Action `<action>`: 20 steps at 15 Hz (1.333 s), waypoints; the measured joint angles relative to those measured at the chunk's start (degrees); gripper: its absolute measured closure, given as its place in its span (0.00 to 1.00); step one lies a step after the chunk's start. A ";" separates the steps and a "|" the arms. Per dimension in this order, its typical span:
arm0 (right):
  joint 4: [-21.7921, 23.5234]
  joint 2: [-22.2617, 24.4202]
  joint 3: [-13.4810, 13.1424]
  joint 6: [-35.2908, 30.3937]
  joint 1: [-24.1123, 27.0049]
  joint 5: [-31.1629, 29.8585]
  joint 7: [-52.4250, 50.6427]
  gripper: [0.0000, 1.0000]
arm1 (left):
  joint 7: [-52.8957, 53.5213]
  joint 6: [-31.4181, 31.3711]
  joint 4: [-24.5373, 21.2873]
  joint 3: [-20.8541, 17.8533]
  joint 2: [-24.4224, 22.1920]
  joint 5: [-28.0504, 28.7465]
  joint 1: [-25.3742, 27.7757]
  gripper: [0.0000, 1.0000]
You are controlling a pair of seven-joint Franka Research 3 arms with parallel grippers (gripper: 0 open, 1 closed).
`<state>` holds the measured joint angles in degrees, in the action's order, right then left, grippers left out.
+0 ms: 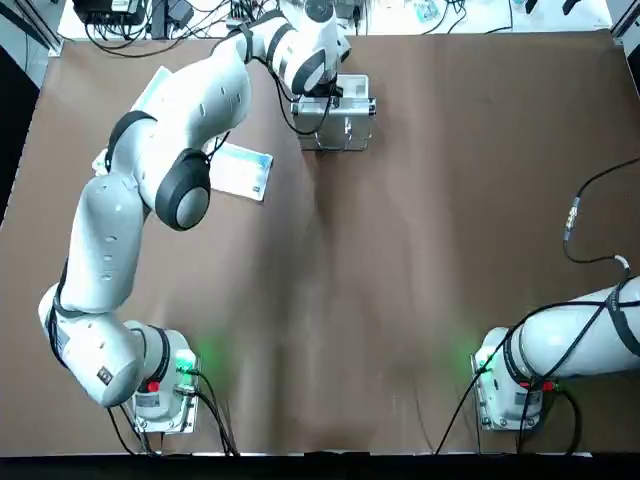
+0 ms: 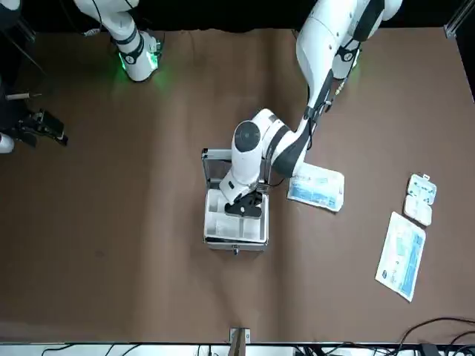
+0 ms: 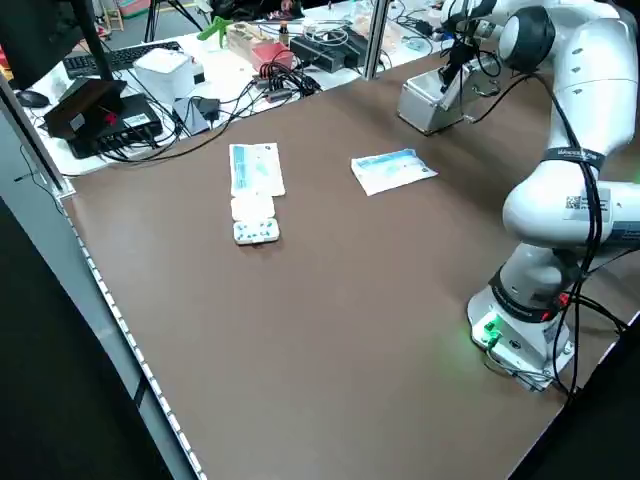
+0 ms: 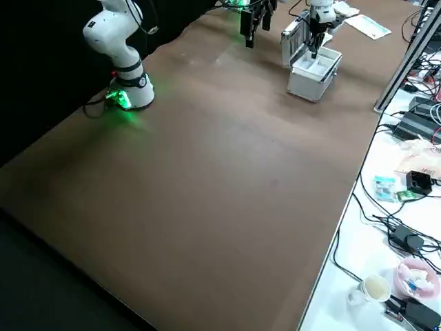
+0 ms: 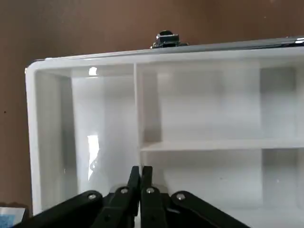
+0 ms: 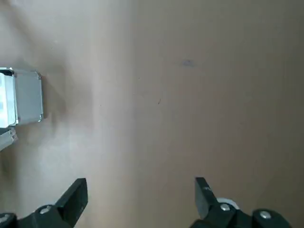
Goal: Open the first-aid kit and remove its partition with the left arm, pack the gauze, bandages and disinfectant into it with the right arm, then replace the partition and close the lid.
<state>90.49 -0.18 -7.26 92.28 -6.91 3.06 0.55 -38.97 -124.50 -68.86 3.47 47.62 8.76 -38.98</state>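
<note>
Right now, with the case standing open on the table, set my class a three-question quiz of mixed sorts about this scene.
1. True or false: the lid of the first-aid kit is shut.
2. Which gripper is over the kit's white partition?
A. left gripper
B. right gripper
C. neither
3. Fill in: the right gripper's fingers are ____ and hold nothing.

Key
1. False: the lid stands raised and the white compartments show.
2. A: it is down at the open kit, fingers together.
3. open: it hangs over bare table, away from the kit.
</note>
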 joint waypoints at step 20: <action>0.00 0.00 -0.07 -0.16 0.00 0.00 0.00 0.00 | 2.41 7.66 0.72 -1.94 -1.87 1.27 0.94 0.97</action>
<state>90.49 -0.18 -7.33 92.11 -6.92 3.06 0.55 -36.56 -116.83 -68.14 1.53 45.75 10.03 -38.05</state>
